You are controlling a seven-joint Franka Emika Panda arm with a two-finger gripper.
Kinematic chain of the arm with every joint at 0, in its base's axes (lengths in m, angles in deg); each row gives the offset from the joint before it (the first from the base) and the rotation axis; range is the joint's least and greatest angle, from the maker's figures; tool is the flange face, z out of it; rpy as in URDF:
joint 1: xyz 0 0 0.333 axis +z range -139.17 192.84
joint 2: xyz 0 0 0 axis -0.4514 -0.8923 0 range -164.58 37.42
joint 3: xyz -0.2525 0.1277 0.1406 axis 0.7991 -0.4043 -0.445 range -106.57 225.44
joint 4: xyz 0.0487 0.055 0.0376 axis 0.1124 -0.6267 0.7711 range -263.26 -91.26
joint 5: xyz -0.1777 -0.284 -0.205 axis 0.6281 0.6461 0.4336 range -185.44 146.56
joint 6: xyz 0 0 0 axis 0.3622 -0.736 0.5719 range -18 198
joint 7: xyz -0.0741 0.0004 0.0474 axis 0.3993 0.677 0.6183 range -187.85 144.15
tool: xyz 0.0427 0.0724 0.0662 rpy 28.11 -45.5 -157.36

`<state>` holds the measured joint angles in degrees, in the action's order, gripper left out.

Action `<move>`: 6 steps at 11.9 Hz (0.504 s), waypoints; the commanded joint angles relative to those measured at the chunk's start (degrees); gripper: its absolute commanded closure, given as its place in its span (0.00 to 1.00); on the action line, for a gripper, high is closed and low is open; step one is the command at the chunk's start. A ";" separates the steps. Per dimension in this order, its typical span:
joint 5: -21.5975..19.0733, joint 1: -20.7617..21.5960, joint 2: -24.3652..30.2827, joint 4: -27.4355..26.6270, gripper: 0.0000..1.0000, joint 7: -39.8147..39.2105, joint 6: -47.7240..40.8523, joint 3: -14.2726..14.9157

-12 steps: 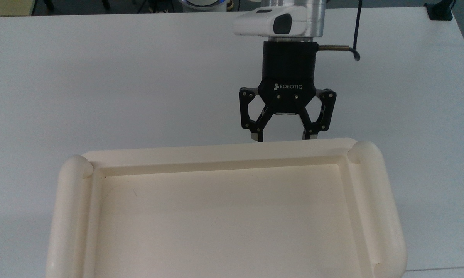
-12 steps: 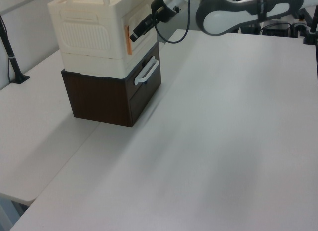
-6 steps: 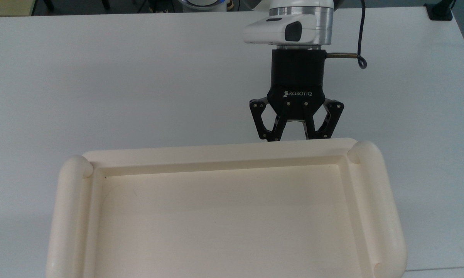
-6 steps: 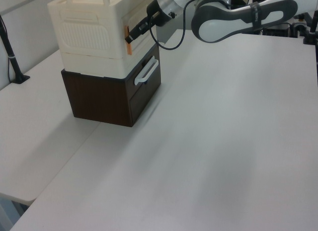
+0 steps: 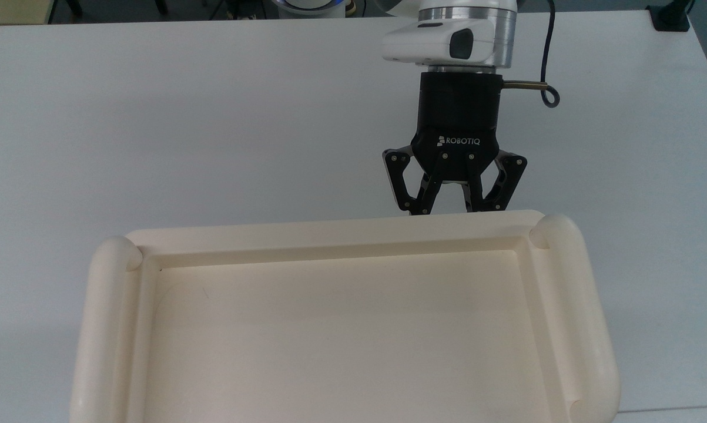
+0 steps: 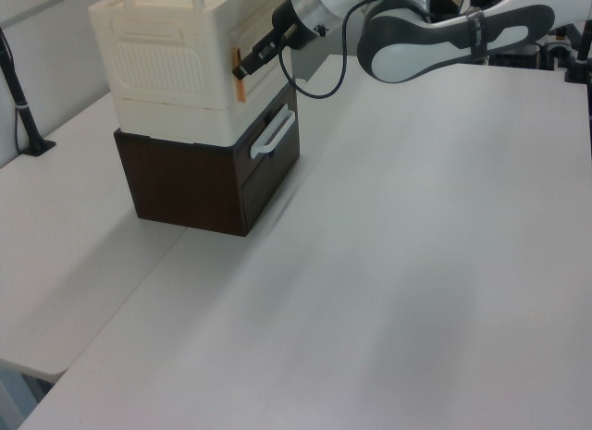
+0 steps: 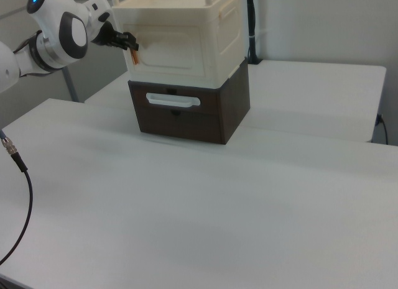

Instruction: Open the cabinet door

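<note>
Pincer (image 7: 132, 40) closing on orange tab (image 6: 238, 75) at door (image 7: 172, 51) edge, cabinet (image 5: 341, 317) front face; grip placed to pull door open.

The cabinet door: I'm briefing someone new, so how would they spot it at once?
Find the dark brown drawer unit on the white table; the cream cabinet sits on it. The cabinet door is the flat framed panel on its front, above the white drawer handle. An orange tab at the door's left edge in the right view, by the gripper, marks it.
</note>
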<state>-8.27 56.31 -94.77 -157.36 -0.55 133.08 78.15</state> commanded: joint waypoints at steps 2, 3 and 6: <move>2.97 0.76 -1.15 0.92 0.58 1.55 2.67 1.15; 3.24 0.76 -1.15 0.92 0.58 1.55 2.76 1.06; 3.33 1.64 -1.15 0.83 0.57 1.55 2.76 0.89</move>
<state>-6.44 56.70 -95.17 -157.29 -0.54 134.59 78.13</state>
